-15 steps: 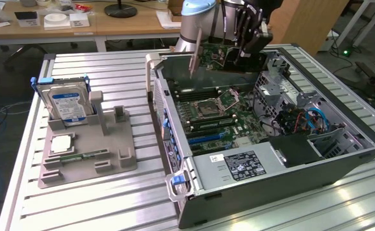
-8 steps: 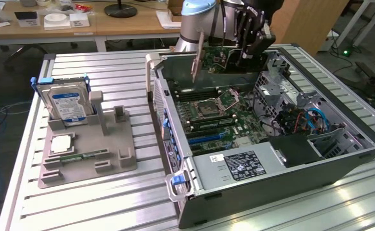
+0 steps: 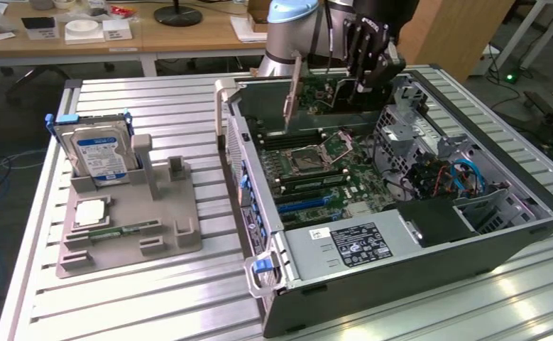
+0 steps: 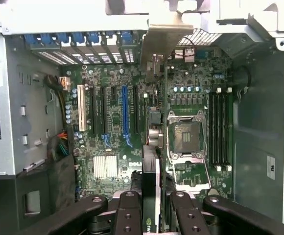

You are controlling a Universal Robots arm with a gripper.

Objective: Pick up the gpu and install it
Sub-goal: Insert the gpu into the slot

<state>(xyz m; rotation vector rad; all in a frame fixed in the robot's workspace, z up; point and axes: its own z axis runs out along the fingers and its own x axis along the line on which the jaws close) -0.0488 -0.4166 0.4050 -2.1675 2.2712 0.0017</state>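
Exterior view: my pincer (image 3: 363,84) hangs over the far end of the open computer case (image 3: 371,284), closed on the gpu (image 3: 326,99). The card is up in the air, on edge, clear of the motherboard (image 3: 338,174) beneath it. Its metal bracket (image 3: 293,92) points down, on the side of the card away from the pincer, near the case's rear wall.

Wrist view: the two dark fingers (image 4: 130,210) sit either side of the gpu (image 4: 151,171), pressed to its faces, and I see the card edge-on between them. The bracket (image 4: 159,41) is at the end of the card far from the pincer. I read this as a firm grip at the card's upper edge.

Straight below the pincer is the board (image 4: 107,142). The open CPU socket (image 4: 186,134) lies to one side of the card's line, and the long blue slot (image 4: 125,112) to the other. I cannot tell which slot the card edge lines up with.

Well away from the pincer, out on the slatted tabletop (image 3: 162,305), a grey holder (image 3: 129,234) carries the blue-labelled hard drive (image 3: 101,153), standing upright.
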